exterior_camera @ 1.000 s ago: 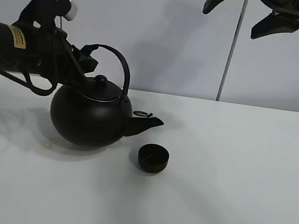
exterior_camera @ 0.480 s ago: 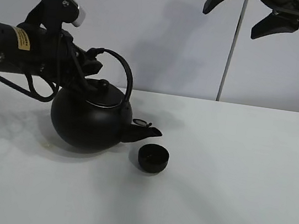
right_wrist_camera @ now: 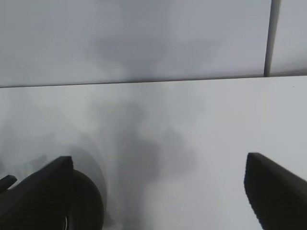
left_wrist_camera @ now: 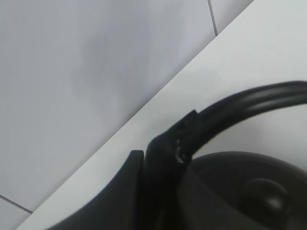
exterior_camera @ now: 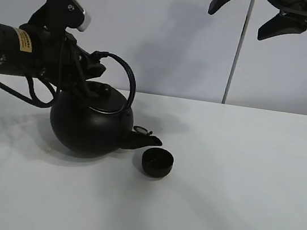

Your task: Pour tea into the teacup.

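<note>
One low matte-black teacup (exterior_camera: 157,163), handleless

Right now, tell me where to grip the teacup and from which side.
Probably the rim of the teacup on the side away from the kettle, pinched from straight above, one finger inside and one outside. It is low, round and handleless, mouth up, so its wall offers little to a side grasp, and the spout crowds the other side. The open right tool hangs overhead.

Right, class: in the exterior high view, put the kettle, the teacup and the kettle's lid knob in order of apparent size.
1. Big round black kettle
2. Small, low matte-black teacup
3. Little round black lid knob
</note>
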`<state>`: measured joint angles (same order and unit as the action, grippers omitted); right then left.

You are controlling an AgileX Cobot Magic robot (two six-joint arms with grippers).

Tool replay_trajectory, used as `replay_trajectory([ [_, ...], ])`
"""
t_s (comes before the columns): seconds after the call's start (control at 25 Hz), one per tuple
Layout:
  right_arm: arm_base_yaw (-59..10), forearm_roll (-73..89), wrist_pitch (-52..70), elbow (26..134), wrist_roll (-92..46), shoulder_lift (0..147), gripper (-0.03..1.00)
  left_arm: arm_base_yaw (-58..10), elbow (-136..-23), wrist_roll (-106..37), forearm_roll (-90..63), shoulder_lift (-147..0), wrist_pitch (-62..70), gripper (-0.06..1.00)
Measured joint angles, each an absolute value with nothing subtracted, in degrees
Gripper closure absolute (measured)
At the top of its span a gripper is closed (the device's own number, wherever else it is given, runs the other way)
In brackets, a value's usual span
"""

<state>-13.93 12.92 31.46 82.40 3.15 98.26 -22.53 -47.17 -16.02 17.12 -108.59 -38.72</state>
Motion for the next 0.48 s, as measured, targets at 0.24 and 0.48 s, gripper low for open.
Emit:
replay_trajectory([
  [0.24,-13.9,12.9,31.5,82.4,3.2,98.3,0.3,-22.5,-47.7,-16.7,17.1,-108.6,-38.0,0.84],
  [0.48,-13.9,12.9,31.5,82.4,3.2,98.3,0.3,-22.5,-48.8,-16.7,17.0,-108.6,-36.1,0.84],
])
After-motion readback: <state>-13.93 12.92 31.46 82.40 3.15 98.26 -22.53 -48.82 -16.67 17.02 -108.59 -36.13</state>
